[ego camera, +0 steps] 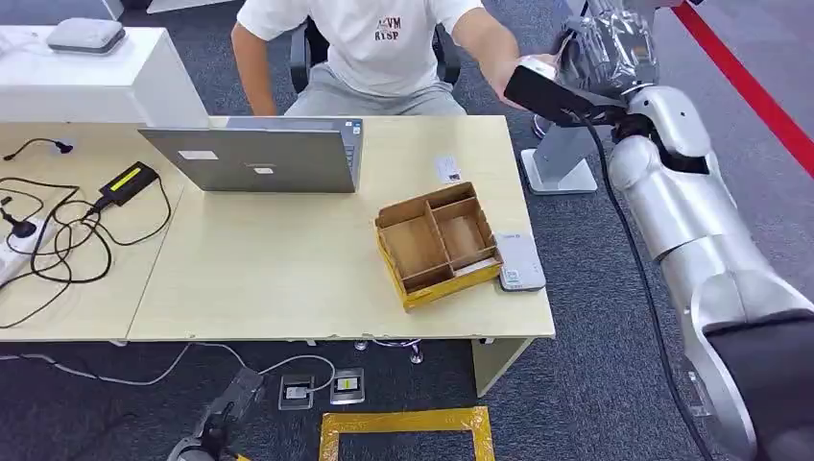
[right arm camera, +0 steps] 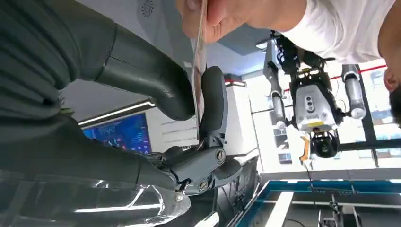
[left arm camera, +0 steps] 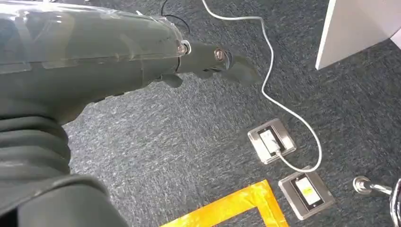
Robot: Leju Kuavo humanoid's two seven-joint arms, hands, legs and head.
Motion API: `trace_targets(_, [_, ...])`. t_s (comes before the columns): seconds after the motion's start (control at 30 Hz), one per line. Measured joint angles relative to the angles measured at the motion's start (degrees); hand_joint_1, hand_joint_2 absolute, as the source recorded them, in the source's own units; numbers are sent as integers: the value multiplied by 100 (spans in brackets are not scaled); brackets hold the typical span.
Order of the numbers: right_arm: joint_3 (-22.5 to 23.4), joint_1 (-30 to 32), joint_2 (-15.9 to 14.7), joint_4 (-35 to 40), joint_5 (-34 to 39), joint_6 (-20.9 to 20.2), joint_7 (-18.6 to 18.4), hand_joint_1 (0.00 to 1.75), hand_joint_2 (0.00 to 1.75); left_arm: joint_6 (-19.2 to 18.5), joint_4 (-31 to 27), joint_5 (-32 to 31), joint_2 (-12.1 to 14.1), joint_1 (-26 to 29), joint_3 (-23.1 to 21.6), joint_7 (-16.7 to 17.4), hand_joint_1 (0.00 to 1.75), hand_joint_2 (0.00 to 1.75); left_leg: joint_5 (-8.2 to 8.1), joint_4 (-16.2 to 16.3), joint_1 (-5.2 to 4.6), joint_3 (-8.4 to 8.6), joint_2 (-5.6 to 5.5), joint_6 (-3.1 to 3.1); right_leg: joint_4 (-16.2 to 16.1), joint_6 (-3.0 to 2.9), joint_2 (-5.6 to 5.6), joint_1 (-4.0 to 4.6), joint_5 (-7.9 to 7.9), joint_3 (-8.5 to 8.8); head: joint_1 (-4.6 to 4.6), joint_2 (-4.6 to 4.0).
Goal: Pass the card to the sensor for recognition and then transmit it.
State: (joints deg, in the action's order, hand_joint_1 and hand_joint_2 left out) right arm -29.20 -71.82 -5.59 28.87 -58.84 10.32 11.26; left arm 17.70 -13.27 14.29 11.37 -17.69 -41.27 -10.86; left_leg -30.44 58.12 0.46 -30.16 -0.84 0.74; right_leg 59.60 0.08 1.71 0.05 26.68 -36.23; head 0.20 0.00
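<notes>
So the card [right arm camera: 200,71] is up in the air off the far right corner of the tabletop [ego camera: 288,279], seen edge-on in the right wrist view. It sits between the thick thumb and a dark finger of the right hand [right arm camera: 198,104], and the person's hand [right arm camera: 222,19] is pinching its other end, so both have hold of it right now. Looks to me like a handover in progress, though I can't tell which way it's going. The right arm [ego camera: 691,211] is stretched way out past the tabletop edge toward the seated person [ego camera: 374,48], which makes sense if that's who trades the card. The white card reader [ego camera: 518,259], my guess for the sensor, lies flat at the near right edge, touching the side of the cardboard divider box [ego camera: 437,245]. The compartments I can see into look empty, just bare cardboard, except for something white in the near right one. A small white card or label [ego camera: 447,169] lies just behind the box. Further left there's an open laptop [ego camera: 259,154] and a tangle of black cables [ego camera: 58,230]. The left hand [left arm camera: 213,59] hangs down over the carpet with nothing in it, fingers loosely extended, near two floor sockets [left arm camera: 288,165].
</notes>
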Motion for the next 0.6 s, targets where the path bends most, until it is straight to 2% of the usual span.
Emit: trace_targets(0.6, [-7, 1, 149, -461, -6, 46, 17, 175, 175, -31, -9, 4, 55, 0, 0, 2, 0, 0, 0, 0, -1, -1, -3, 0, -1, 0, -1, -1, 0, 0, -2, 0])
